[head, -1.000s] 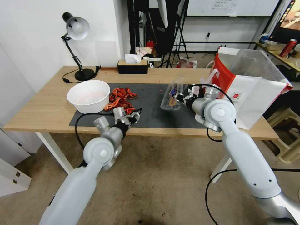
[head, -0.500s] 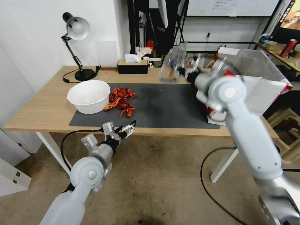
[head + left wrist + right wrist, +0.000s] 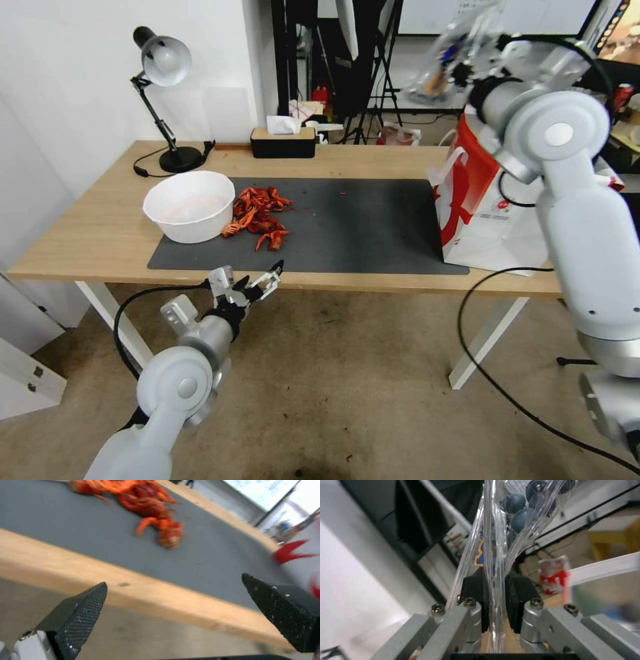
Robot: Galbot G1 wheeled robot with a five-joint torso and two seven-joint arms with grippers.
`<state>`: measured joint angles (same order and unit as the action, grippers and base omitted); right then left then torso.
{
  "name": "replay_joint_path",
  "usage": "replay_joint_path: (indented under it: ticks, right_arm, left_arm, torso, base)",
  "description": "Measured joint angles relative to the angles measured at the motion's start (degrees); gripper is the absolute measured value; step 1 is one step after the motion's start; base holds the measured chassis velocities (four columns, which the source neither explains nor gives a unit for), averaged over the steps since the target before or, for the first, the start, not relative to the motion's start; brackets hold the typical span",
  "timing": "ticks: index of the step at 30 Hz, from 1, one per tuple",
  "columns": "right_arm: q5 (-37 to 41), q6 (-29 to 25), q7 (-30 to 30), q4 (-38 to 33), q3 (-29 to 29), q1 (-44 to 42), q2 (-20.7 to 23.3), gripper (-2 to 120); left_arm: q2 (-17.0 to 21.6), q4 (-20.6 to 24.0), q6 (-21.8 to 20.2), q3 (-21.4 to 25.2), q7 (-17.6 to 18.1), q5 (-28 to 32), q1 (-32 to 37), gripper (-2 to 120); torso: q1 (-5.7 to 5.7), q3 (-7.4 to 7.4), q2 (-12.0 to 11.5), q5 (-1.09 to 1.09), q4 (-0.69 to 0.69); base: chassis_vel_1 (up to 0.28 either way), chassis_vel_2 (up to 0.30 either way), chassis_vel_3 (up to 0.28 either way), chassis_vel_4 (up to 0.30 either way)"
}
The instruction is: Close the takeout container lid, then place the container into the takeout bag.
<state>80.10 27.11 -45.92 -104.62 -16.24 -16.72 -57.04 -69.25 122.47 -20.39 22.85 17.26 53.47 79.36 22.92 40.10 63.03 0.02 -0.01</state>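
Takeout container (image 3: 445, 61) aloft over wooden table (image 3: 93, 227).

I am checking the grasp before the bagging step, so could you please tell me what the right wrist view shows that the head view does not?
Right wrist view alone: the right tool's pads pinch the takeout container's clear rim, blueberries inside. Head view alone: the container raised above the takeout bag, the white bowl on the table, and the open left tool low at the table's front edge. Both: the right tool shut on the container.
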Motion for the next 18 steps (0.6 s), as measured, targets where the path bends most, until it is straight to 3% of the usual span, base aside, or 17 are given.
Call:
replay_joint_path:
  ticks: [2,4,6,7,9,11,18]
  right_arm:
    - [-0.3,-0.1,0.58,-0.36,-1.11,-1.78,2.22,9]
    - [-0.37,-0.23,0.97,-0.48,-1.4,-2.6,3.04,9]
    - [-0.6,-0.34,1.7,-0.72,-2.12,-4.3,4.47,9]
    - [-0.6,-0.34,1.7,-0.72,-2.12,-4.3,4.47,9]
    - [-0.98,-0.38,2.13,-0.81,-2.57,-5.5,5.14,9]
    - [-1.4,-0.44,2.29,-0.89,-2.92,-6.33,5.5,9]
    - [-4.14,-0.2,2.57,-0.91,-2.99,-6.97,6.16,9]
  left_arm:
    - [-0.47,-0.35,2.24,0.48,-2.11,-8.75,3.5,100]
    - [-0.73,-0.76,3.56,0.54,-2.97,-12.27,4.61,100]
    - [-1.54,-1.93,5.99,0.48,-3.64,-21.55,6.99,100]
    - [-1.54,-1.93,5.99,0.48,-3.64,-21.55,6.99,100]
    - [-2.44,-4.27,10.46,0.43,-4.23,-32.76,8.02,100]
    - [-3.21,-5.95,14.39,0.42,-5.62,-39.69,8.89,100]
    - [-4.11,-8.17,19.9,0.54,-8.68,-44.35,10.28,100]
  torso:
    - [-0.01,0.0,0.0,0.0,0.0]
    - [0.0,0.0,0.0,-0.01,0.01]
    - [0.0,0.0,0.0,0.0,0.01]
    - [0.0,0.0,0.0,0.0,0.01]
    - [-0.01,0.0,0.0,-0.01,0.0]
    - [0.0,0.01,0.0,-0.02,0.0]
    - [0.0,0.0,0.0,-0.02,0.02]
  base:
    - [0.0,0.0,0.0,0.0]
    - [0.0,0.0,0.0,0.0]
    - [0.0,0.0,0.0,0.0]
    - [0.0,0.0,0.0,0.0]
    - [0.0,0.0,0.0,0.0]
    - [0.0,0.0,0.0,0.0]
    - [0.0,0.0,0.0,0.0]
